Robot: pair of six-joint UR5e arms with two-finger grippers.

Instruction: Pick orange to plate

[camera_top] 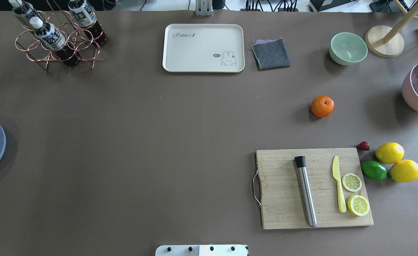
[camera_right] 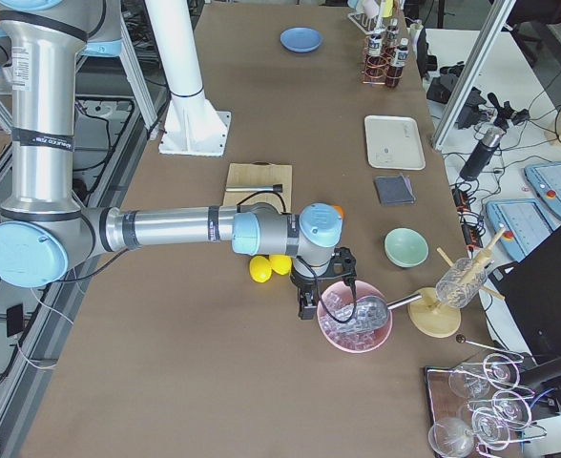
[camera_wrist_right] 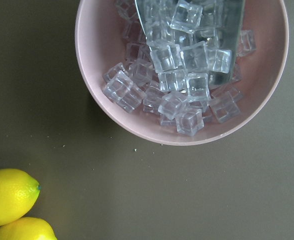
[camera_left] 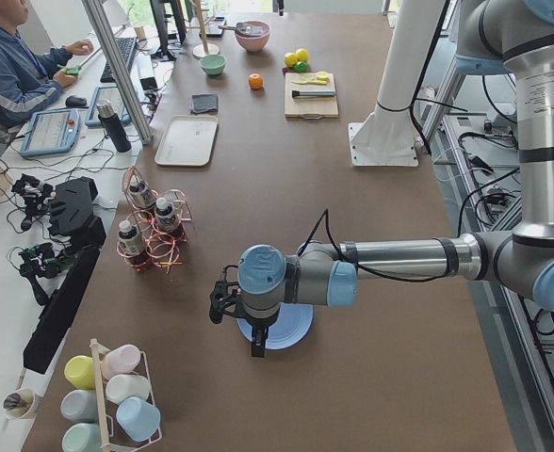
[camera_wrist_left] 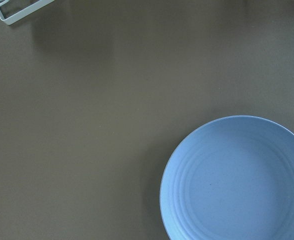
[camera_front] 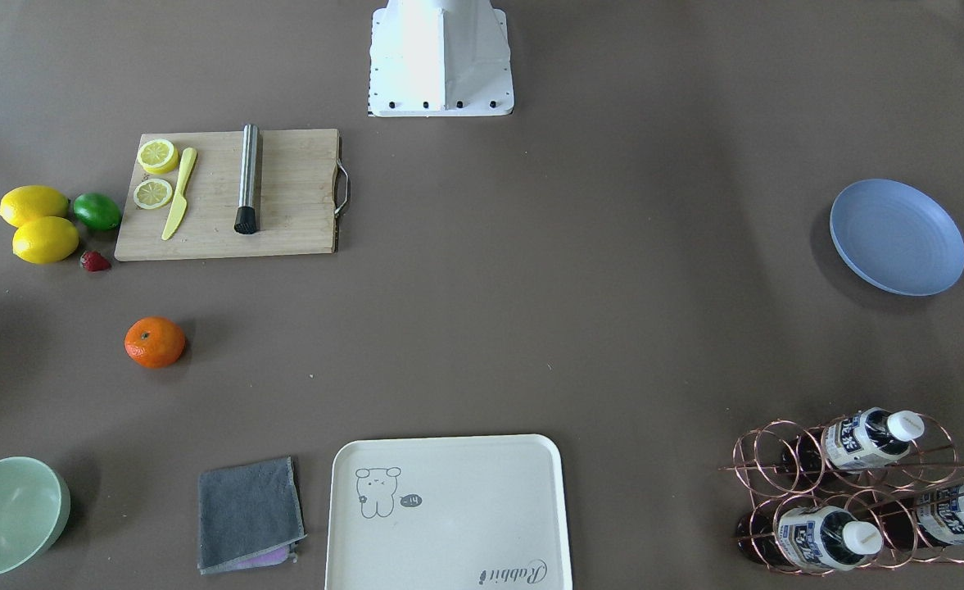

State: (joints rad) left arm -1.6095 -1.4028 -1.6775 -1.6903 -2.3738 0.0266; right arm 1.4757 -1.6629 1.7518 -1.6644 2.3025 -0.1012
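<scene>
Over the plate (camera_left: 294, 331) hangs the left gripper (camera_left: 255, 349); the right gripper (camera_right: 307, 307) hangs beside a pink ice bowl (camera_right: 355, 347). Their fingers are apart. Seen from overhead, the orange (camera_top: 322, 106) sits on the table towards two o'clock and the plate at nine, well apart.

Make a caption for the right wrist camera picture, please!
A pink bowl heaped with ice cubes sits on the brown table, two yellow lemons nearby.
</scene>
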